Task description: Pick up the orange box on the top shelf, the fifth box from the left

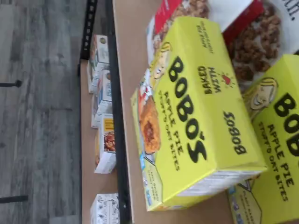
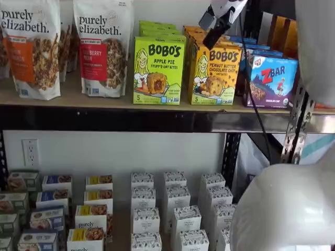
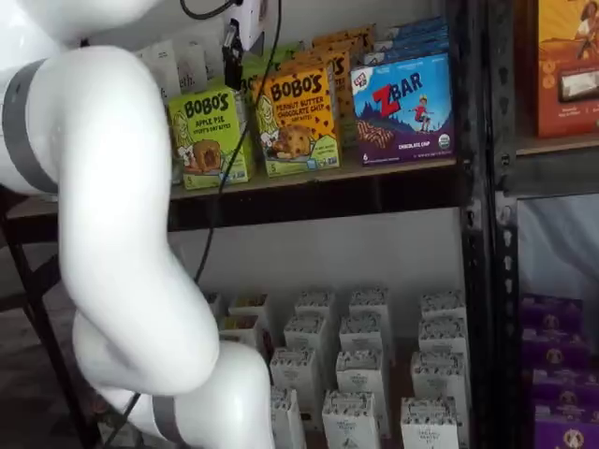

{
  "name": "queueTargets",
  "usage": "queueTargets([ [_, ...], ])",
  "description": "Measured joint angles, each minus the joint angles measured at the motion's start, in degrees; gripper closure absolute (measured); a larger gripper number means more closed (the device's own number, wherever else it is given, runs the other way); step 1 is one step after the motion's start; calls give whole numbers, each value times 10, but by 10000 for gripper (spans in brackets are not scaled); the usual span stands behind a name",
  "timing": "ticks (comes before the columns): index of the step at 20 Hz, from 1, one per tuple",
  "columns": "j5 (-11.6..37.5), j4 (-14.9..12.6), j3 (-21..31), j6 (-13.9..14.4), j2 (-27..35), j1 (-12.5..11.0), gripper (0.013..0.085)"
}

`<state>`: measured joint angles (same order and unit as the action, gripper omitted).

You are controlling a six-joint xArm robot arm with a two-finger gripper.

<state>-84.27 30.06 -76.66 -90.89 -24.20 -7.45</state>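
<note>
Tool (image 2: 213,32): white body with black fingers, hanging from above in a shelf view, over the top shelf. The fingers show side-on as one dark wedge; whether they are apart or together cannot be told. A black cable (image 2: 256,99) drops from the tool and runs down past the shelf front.

Orange box (image 2: 214,73): Bobo's Peanut Butter Chocolate Chip carton, upright and front-facing on the top shelf (image 2: 104,99), directly below the tool's tip, which overlaps the carton's upper edge in a shelf view; contact cannot be told. More orange cartons stand in a row behind it. Also seen in the other shelf view (image 3: 298,117).

Apple Pie box (image 2: 158,69): lime-green Bobo's carton, just beside the orange box, on the side away from the cable. In the wrist view one such carton (image 1: 196,116) stands large in mid-frame, a second like it (image 1: 275,154) alongside.

ZBar box (image 2: 272,81): blue, just beside the orange box, on the cable side.

Purely Elizabeth granola bags (image 2: 102,47): upright, beyond the Apple Pie box, well apart from the tool.

Lower shelf: rows of small white boxes (image 2: 175,209), far beneath the tool.
</note>
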Motion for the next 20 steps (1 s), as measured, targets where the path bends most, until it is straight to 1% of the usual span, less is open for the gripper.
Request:
queueTargets([
  [5, 9, 0, -16, -13, 22, -10, 130],
  [9, 19, -19, -25, -23, 39, -12, 130],
  [12, 41, -31, -19, -33, 46, -13, 130],
  [15, 52, -41, -18, -41, 54, -15, 130],
  [18, 32, -54, -37, -47, 73, -19, 130],
  [20, 27, -58, -41, -51, 80, -21, 130],
])
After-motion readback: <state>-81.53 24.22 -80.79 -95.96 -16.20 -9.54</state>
